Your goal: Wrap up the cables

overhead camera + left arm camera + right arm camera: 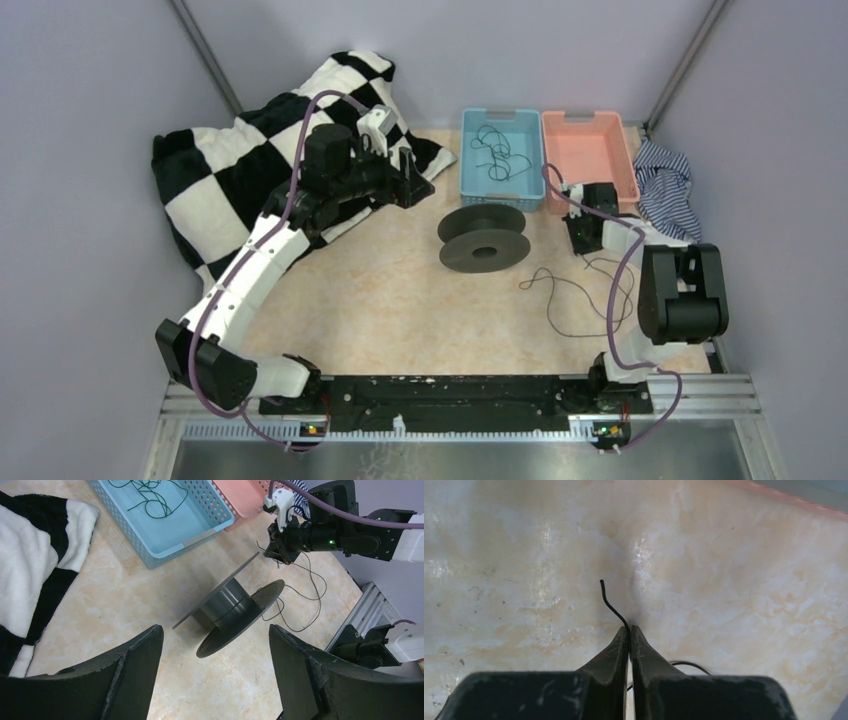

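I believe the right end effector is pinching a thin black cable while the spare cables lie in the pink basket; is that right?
Not quite: the spare cables lie in the blue basket, not the pink basket, as the top external view shows. The right end effector is indeed pinching a thin black cable.

Spool (484, 238) before left bin (503, 190); cable (549, 295) right of spool

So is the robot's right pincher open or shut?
Shut. The right gripper is pinched tight on the thin black cable, with no gap showing between its dark fingers, and the cable's curled end sticks out past the tips.
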Action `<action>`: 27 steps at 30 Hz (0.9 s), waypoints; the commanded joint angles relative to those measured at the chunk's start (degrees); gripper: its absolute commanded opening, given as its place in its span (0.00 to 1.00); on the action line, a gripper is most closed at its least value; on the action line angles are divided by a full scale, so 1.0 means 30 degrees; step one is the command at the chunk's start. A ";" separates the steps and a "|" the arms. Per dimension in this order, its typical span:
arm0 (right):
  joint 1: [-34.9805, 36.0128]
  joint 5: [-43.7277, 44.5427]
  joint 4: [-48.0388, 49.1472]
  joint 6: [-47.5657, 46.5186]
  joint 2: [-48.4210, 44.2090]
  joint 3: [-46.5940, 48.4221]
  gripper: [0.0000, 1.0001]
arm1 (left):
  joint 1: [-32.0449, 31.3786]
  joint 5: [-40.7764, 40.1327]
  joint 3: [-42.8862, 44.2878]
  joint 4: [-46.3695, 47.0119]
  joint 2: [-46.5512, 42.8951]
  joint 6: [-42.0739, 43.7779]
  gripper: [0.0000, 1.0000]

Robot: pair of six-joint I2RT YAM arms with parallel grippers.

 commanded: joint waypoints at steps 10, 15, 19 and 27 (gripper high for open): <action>0.0806 -0.4989 -0.6435 0.3364 -0.5711 0.6043 0.00 | -0.0082 0.4496 0.3660 -0.1373 0.1434 0.1883 0.73; 0.1069 -1.0226 -0.7378 0.7073 -0.7338 0.7976 0.00 | -0.0275 0.6327 0.4607 -0.1314 0.2683 0.2515 0.84; 0.2222 -1.3237 -0.8621 0.7830 -0.7518 0.8634 0.00 | -0.1362 0.7870 0.5904 -0.0825 0.3782 0.2639 0.88; 0.3510 -1.7402 -0.7348 0.9113 -0.8794 0.8230 0.00 | -0.2979 0.9095 0.7289 0.1372 0.5550 0.1414 0.88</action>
